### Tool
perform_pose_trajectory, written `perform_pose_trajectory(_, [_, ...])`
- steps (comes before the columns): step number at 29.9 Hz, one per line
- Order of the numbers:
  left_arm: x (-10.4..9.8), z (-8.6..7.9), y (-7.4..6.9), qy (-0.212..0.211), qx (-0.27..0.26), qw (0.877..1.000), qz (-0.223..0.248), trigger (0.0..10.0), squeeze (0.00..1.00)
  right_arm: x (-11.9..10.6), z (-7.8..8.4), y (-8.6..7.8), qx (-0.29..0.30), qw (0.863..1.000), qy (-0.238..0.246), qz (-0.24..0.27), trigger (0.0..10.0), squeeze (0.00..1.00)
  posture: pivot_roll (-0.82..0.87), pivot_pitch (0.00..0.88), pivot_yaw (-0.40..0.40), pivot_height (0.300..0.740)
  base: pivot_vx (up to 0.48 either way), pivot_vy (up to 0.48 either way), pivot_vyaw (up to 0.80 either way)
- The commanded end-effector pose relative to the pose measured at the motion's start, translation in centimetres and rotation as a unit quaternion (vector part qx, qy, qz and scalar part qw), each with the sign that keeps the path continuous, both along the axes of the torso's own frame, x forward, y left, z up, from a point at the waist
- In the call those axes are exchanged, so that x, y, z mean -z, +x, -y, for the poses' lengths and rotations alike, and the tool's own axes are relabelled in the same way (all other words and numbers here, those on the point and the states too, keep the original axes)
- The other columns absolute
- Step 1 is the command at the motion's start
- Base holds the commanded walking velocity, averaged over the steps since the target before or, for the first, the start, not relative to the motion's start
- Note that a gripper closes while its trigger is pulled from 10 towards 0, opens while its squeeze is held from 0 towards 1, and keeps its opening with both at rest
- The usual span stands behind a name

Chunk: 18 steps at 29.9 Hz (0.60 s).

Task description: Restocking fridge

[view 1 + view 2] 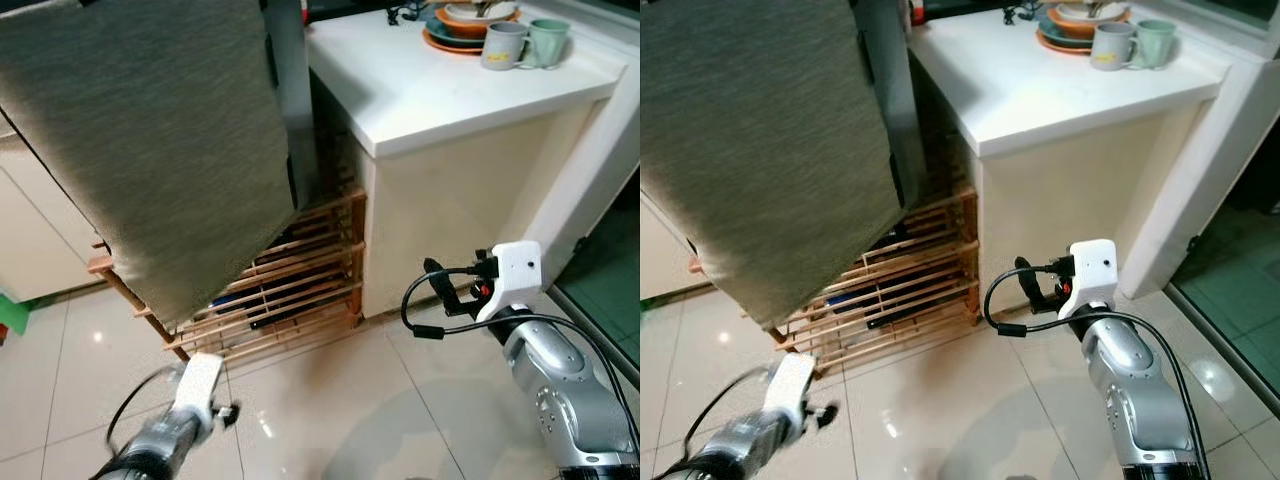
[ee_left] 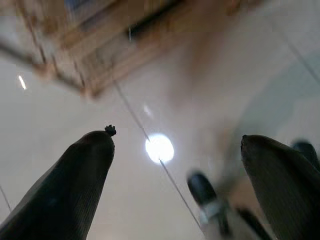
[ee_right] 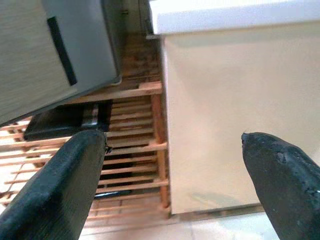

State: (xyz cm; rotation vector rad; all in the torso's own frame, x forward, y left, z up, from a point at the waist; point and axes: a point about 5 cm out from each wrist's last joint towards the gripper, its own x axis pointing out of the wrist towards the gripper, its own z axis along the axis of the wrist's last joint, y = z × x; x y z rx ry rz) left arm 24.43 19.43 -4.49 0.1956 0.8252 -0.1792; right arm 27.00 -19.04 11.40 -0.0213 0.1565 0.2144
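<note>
We're facing the fridge (image 1: 150, 140) on its wooden rack (image 1: 290, 290) with the left gripper (image 2: 175, 145) and right gripper (image 3: 175, 145) both spread open and empty, so I'd say square up before reaching for the door

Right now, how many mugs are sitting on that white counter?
2. A grey mug and a pale green mug stand side by side near the counter's far corner, beside stacked plates; others may be hidden.

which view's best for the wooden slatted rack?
Left eye view: the wooden slatted rack shows nearly whole, between the fridge door and the counter. Right eye view is similar. Right wrist view shows a closer part; left wrist view shows a blurred corner.
</note>
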Motion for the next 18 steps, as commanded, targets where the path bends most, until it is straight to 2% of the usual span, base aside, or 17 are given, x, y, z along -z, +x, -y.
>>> perform_pose_trajectory(1, [-1.9, 0.9, 2.4, 0.006, 0.01, 0.998, 0.064, 10.0, 0.0, 0.2, -0.2, 0.2, 0.003, 1.0, -0.001, 0.003, 10.0, 0.0, -0.18, 0.0, 0.076, 0.74, 0.0, 0.0, 0.0])
perform_pose_trajectory(4, [-5.1, 3.1, 5.2, -0.042, 0.032, 0.988, 0.147, 10.0, 0.0, 0.3, -0.7, 0.1, -0.013, 1.0, -0.009, 0.003, 10.0, 0.0, -0.18, 0.0, 0.075, 0.74, 0.0, 0.0, 0.0])
perform_pose_trajectory(5, [-6.6, 4.2, 6.0, -0.067, 0.039, 0.98, 0.183, 10.0, 0.0, 0.4, -0.8, 0.1, -0.016, 1.0, -0.011, 0.003, 10.0, 0.0, -0.18, 0.0, 0.075, 0.74, 0.0, 0.0, 0.0])
perform_pose_trajectory(6, [-9.0, 5.4, 6.7, -0.102, 0.054, 0.964, 0.238, 10.0, 0.0, 0.5, -0.8, 0.0, -0.016, 1.0, -0.011, 0.002, 10.0, 0.0, -0.18, 0.0, 0.075, 0.74, 0.0, 0.0, 0.0])
perform_pose_trajectory(7, [-9.5, 5.6, 6.8, -0.108, 0.058, 0.961, 0.249, 10.0, 0.0, 0.5, -0.8, 0.0, -0.015, 1.0, -0.011, 0.002, 10.0, 0.0, -0.18, 0.0, 0.075, 0.74, 0.0, 0.0, 0.0])
perform_pose_trajectory(9, [-11.8, 6.3, 7.4, -0.12, 0.063, 0.943, 0.303, 10.0, 0.0, 0.4, -0.7, 0.1, -0.012, 1.0, -0.007, 0.006, 10.0, 0.0, -0.18, 0.0, 0.076, 0.74, 0.0, 0.0, 0.0])
perform_pose_trajectory(11, [-14.0, 6.4, 8.1, -0.124, 0.05, 0.927, 0.35, 10.0, 0.0, 0.3, -0.8, 0.2, -0.011, 1.0, 0.001, 0.011, 10.0, 0.0, -0.17, 0.0, 0.08, 0.74, 0.0, 0.0, 0.0])
perform_pose_trajectory(13, [-16.0, 5.7, 9.1, -0.121, 0.013, 0.915, 0.386, 10.0, 0.0, 0.1, -1.0, 0.4, -0.008, 1.0, 0.013, 0.023, 10.0, 0.0, -0.17, 0.0, 0.082, 0.74, 0.0, 0.0, 0.0])
perform_pose_trajectory(16, [-17.5, 5.2, 9.2, -0.124, -0.004, 0.904, 0.409, 10.0, 0.0, 0.0, -1.2, 0.5, -0.008, 0.999, 0.014, 0.029, 10.0, 0.0, -0.16, 0.0, 0.085, 0.74, 0.0, 0.0, 0.0])
perform_pose_trajectory(18, [-18.0, 5.1, 9.1, -0.127, -0.008, 0.902, 0.414, 10.0, 0.0, -0.1, -1.3, 0.5, -0.011, 0.999, 0.012, 0.033, 10.0, 0.0, -0.17, 0.0, 0.089, 0.74, 0.0, 0.0, 0.0])
